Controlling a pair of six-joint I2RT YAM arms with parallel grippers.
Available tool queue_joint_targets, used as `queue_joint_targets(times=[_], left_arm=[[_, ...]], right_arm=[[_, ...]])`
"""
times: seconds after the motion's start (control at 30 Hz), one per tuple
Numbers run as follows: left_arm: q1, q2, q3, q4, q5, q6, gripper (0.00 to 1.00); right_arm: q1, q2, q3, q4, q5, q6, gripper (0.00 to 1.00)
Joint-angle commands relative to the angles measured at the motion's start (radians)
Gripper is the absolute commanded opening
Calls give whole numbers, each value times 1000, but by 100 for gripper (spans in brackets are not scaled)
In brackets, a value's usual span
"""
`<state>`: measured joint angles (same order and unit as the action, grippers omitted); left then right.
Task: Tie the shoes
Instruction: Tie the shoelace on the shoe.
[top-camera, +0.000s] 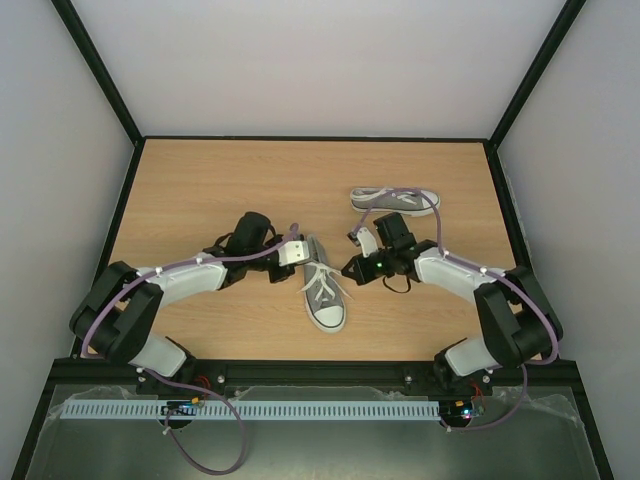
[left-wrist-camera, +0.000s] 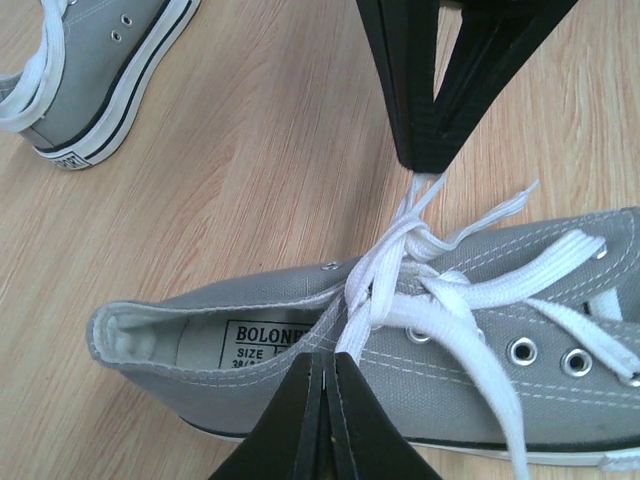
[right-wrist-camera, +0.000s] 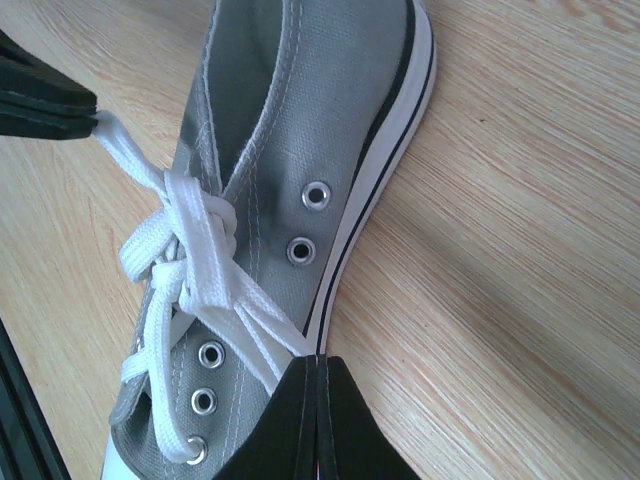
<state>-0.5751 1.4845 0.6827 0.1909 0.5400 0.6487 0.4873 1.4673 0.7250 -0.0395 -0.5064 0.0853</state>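
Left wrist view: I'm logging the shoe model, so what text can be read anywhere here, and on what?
"BOLON", cut off after that: insole label in the near shoe.
"SIZE": same label.
"38/", rest hidden: same label.
Heel patch of the far shoe: too blurred to read.
Other views: none.

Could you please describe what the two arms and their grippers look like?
The left arm and the right arm both have white shells over black joints, and a lilac cable runs along each one. The left gripper and the right gripper have matte black, wedge-shaped fingers that taper to narrow tips. A small green light glows near the right wrist.
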Motion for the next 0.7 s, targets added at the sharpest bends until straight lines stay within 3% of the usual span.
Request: queue_joint_targets(times=[0.0,0.27,0.57,0.67], left_arm=[[13,-18,-31,31,-47,84,2],[54,10,-52,78,-68,230,2],[68,7,-45,68,-17,260,2],[66,2,-42,70,-7,246,2]], right_arm=[[-6,-46,-35,-34,32,37,1],[-6,-62,-87,0,-28,94,1],[-6,-66,-92,27,-37,102,1],[-6,-79,-31,72,-65,97,9]])
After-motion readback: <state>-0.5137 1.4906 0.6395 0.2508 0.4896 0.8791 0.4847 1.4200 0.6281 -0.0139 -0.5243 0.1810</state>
